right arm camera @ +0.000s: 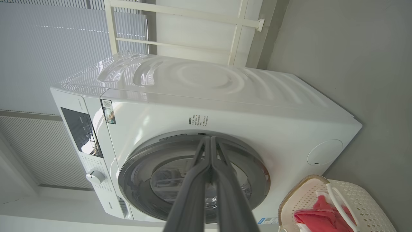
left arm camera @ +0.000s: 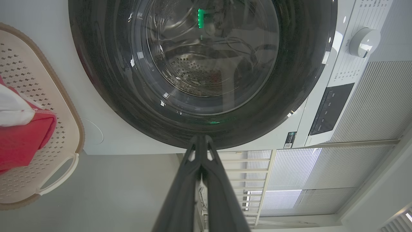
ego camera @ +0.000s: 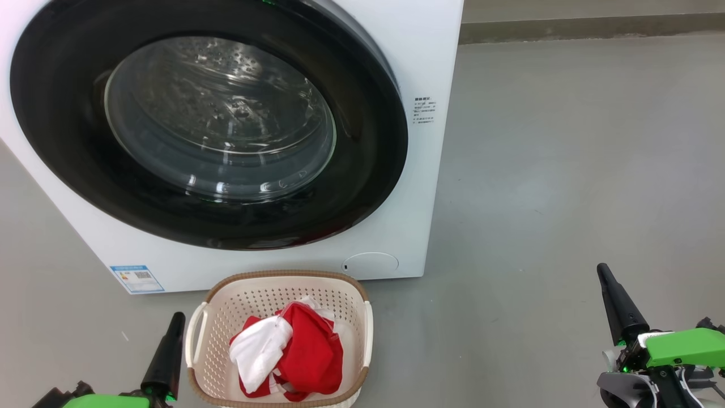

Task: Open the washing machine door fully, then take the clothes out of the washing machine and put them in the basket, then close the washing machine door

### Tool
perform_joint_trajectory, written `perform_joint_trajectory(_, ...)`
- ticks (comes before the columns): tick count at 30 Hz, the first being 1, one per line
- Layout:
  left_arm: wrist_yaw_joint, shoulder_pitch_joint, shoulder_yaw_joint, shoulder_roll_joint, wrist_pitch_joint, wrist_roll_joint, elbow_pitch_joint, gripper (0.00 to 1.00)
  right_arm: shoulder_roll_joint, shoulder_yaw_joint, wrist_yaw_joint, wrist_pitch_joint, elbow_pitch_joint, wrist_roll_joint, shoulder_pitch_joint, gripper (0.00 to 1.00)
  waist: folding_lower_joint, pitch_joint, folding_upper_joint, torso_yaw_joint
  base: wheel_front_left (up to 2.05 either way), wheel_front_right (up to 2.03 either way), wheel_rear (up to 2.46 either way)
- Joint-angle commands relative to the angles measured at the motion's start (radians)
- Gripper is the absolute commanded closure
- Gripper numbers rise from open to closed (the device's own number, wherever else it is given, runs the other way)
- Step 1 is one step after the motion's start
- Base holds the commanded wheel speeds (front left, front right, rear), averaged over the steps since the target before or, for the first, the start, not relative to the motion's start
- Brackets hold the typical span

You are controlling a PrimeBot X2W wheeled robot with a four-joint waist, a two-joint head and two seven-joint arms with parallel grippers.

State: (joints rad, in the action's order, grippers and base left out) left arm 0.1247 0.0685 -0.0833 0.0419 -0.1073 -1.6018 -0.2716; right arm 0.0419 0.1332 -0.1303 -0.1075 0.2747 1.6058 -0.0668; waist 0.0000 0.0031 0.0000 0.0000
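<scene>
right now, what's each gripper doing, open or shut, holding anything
left gripper: shut, holding nothing
right gripper: shut, holding nothing

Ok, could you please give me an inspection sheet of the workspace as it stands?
Surface: smooth grey floor.
Job's things: washing machine door shut on the white washing machine; red and white clothes heaped in the cream basket in front of it.
Clutter: nothing seen.
End effectors: left end effector and right end effector both shut, holding nothing, low on either side of the basket.
Cables: nothing seen.
Surroundings: pleated blinds and a white frame behind the machine.
</scene>
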Motion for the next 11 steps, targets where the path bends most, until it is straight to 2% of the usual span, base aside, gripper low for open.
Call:
perform_joint_trajectory(1,0.006,0.039,-0.030,0.008,-0.006,-0.007,0.027,1.00,0.008,-0.018,0.000,-0.007,-0.030,0.002,-0.041,1.00,0.0000,0.000,0.0000,0.000,0.00,0.00,0.00)
perform_joint_trajectory(11,0.006,0.039,-0.030,0.008,-0.006,-0.007,0.027,1.00,0.008,-0.018,0.000,-0.007,-0.030,0.002,-0.041,1.00,0.0000,0.000,0.0000,0.000,0.00,0.00,0.00)
